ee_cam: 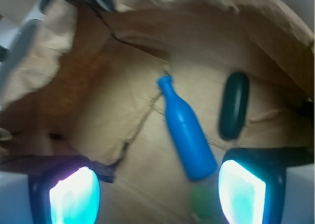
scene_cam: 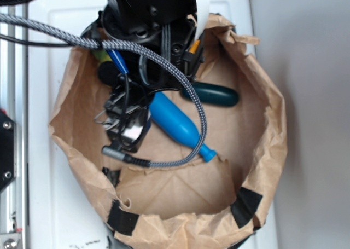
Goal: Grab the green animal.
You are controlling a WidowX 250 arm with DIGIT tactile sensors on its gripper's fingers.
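Exterior, setting: a brown paper bag (scene_cam: 262, 150) with its rim rolled down stands on a white worktop (scene_cam: 49, 205); the arm reaches into it from the top of the picture.
Exterior, green animal: only a small lime-green patch (scene_cam: 101, 55) shows at the bag's upper left, under the braided cable (scene_cam: 164, 63); the rest is covered by the arm, so its shape and long axis cannot be read here.
Exterior, claw: its dark body (scene_cam: 127, 123) sits low in the bag just left of the blue bottle (scene_cam: 178, 124); whether its fingers are apart cannot be told from this angle.
Exterior, other things: a dark green oval object (scene_cam: 216, 94) lies to the upper right of the bottle.
Wrist, claw: spread wide (ee_cam: 157, 194), its two pads at the lower left and lower right with nothing between them.
Wrist, green animal: a blurred green blob (ee_cam: 203, 200) at the bottom edge, just inside the right pad (ee_cam: 242, 192) and touching or just beside the bottle's base; cut off, so its orientation is unclear.
Wrist, key relation: the toy appears to lie at the claw's right side, very close in, not centred; I judge a small shift toward that pad is needed, with the bottle (ee_cam: 187, 135) close enough to be caught as well.
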